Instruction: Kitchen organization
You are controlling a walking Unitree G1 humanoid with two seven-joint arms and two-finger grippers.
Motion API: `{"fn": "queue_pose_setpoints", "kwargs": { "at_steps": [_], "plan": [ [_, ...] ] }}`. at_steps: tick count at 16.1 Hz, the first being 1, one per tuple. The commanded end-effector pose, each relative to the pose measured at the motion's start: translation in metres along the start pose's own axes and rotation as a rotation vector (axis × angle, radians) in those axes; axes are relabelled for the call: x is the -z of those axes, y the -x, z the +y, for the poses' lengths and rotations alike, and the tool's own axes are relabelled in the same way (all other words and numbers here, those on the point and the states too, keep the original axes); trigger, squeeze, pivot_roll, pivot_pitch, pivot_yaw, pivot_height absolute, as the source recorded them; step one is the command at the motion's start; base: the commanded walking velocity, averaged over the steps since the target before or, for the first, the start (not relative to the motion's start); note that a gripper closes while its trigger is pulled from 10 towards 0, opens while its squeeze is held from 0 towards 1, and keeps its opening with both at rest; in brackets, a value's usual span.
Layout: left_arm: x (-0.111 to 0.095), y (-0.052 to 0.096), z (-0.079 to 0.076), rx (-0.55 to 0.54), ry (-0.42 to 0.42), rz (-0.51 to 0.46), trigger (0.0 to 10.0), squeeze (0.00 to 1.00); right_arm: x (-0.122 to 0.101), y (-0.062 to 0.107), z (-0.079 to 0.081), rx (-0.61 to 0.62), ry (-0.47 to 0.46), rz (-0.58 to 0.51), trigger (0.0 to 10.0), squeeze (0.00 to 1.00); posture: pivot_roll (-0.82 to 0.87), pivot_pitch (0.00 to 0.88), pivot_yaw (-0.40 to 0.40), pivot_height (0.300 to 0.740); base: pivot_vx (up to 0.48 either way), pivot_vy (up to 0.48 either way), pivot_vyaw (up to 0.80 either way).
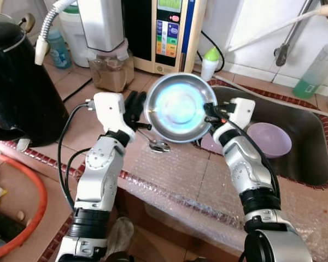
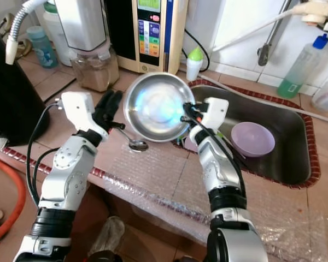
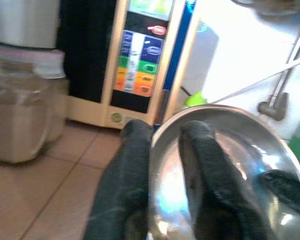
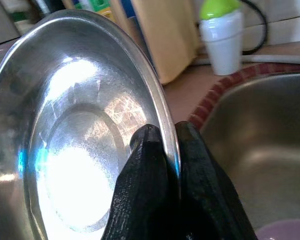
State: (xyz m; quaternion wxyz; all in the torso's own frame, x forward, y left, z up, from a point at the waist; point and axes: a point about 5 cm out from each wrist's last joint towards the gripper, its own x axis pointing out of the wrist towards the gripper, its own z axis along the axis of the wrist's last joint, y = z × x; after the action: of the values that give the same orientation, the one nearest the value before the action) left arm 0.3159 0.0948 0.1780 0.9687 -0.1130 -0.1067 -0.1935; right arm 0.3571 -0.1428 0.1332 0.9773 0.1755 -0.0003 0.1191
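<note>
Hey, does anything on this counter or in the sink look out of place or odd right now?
One thing: a metal spoon lies loose on the bubble-wrap-covered counter, under the steel bowl that the right tool holds by its rim. A purple bowl sits in the sink. Nothing looks spilled or broken.

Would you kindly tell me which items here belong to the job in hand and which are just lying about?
In hand: steel bowl, gripped by right gripper.
Lying about: spoon, purple bowl, sink, kettle, green-capped bottle.
</note>
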Motion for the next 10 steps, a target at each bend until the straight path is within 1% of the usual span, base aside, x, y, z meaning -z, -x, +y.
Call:
{"fn": "queue_pose_setpoints", "kwargs": {
  "at_steps": [1, 2, 4, 5, 6, 7, 8, 9, 10],
  "plan": [
    [-0.008, -0.004, -0.006, 0.039, -0.025, -0.025, 10.0, 1.00, -0.013, -0.006, 0.002, 0.018, 0.000, -0.058, 0.0, 0.00, 0.01, 0.000, -0.017, 0.740, 0.000, 0.000, 0.00],
    [-0.008, -0.004, -0.007, 0.039, -0.026, -0.026, 10.0, 1.00, -0.016, -0.007, 0.002, 0.035, 0.008, -0.071, 0.0, 0.00, 0.01, 0.000, -0.017, 0.740, 0.000, 0.000, 0.00],
    [-0.007, -0.001, -0.009, 0.048, -0.028, -0.020, 10.0, 1.00, -0.029, -0.011, -0.008, 0.129, 0.023, -0.133, 0.0, 0.00, 0.02, 0.000, -0.021, 0.740, 0.000, 0.000, 0.00],
    [-0.007, 0.001, -0.009, 0.048, -0.031, -0.016, 10.0, 1.00, -0.032, -0.012, -0.012, 0.157, 0.034, -0.142, 0.0, 0.00, 0.02, 0.000, -0.021, 0.740, 0.000, 0.000, 0.00],
    [-0.005, 0.003, -0.008, 0.043, -0.035, -0.007, 10.0, 1.00, -0.035, -0.011, -0.019, 0.196, 0.024, -0.148, 0.0, 0.00, 0.02, 0.000, -0.022, 0.740, 0.000, 0.000, 0.00],
    [-0.002, 0.008, -0.006, 0.036, -0.045, 0.009, 10.0, 1.00, -0.038, -0.009, -0.030, 0.255, 0.049, -0.156, 0.0, 0.00, 0.02, 0.000, -0.024, 0.740, 0.000, 0.000, 0.00],
    [0.001, 0.011, -0.004, 0.029, -0.054, 0.024, 10.0, 1.00, -0.040, -0.006, -0.037, 0.297, 0.094, -0.158, 0.0, 0.00, 0.02, 0.000, -0.026, 0.740, 0.000, 0.000, 0.00],
    [0.008, 0.019, 0.001, 0.009, -0.067, 0.057, 10.0, 1.00, -0.046, 0.000, -0.051, 0.380, 0.187, -0.179, 0.0, 0.00, 0.02, 0.000, -0.030, 0.740, 0.000, 0.000, 0.00],
    [0.016, 0.027, 0.004, -0.013, -0.074, 0.095, 10.0, 1.00, -0.050, 0.006, -0.063, 0.455, 0.316, -0.177, 0.0, 0.00, 0.02, 0.000, -0.031, 0.740, 0.000, 0.000, 0.00]
  ]
}}
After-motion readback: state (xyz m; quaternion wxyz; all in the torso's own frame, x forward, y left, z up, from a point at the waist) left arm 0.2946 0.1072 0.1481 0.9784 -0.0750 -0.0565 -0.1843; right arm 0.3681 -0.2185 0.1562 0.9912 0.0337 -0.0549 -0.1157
